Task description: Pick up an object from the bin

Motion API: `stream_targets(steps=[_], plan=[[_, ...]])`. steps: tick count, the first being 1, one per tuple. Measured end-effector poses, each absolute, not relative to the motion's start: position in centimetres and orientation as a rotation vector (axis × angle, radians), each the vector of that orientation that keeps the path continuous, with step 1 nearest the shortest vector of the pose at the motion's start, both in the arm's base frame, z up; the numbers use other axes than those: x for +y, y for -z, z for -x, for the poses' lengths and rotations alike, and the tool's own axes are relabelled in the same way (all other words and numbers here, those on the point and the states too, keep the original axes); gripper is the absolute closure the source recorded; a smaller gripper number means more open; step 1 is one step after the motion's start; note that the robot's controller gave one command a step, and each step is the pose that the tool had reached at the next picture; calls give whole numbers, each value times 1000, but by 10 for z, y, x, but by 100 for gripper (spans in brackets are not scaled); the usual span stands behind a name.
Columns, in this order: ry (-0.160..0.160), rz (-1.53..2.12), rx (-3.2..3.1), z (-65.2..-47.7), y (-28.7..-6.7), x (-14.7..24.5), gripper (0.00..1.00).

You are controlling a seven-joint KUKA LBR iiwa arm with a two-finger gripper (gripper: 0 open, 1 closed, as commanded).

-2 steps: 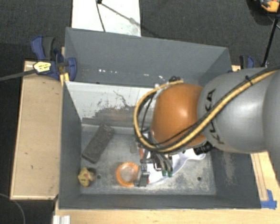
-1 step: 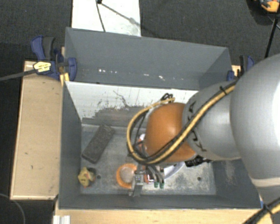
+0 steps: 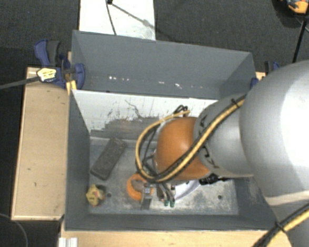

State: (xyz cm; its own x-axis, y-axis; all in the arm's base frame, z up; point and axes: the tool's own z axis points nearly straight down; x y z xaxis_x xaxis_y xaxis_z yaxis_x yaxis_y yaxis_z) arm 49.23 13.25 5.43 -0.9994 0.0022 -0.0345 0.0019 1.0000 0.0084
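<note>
- A small yellowish lump (image 3: 94,194) sits in the front-left corner of the bin (image 3: 78,157).
- A dark grey oblong block (image 3: 108,158) lies behind it.
- An orange round thing (image 3: 134,188) lies mid-front, just beside the gripper (image 3: 157,199); open or closed, I can't tell.
- A white thing (image 3: 189,189) lies under the arm.

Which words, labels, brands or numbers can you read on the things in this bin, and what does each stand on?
No text can be read.
The dark grey block, small yellow lump and orange thing in the bin show no legible marks.
</note>
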Motion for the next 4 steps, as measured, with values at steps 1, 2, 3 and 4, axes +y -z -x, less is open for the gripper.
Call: stream_targets(steps=[1,2,3,4], plan=[[-11,-7,3115,-490,-55,133,100],[-5,-10,3131,-488,-58,132,100],[0,-9,3143,-486,-70,132,100],[-1,-9,3140,-487,-84,132,100]])
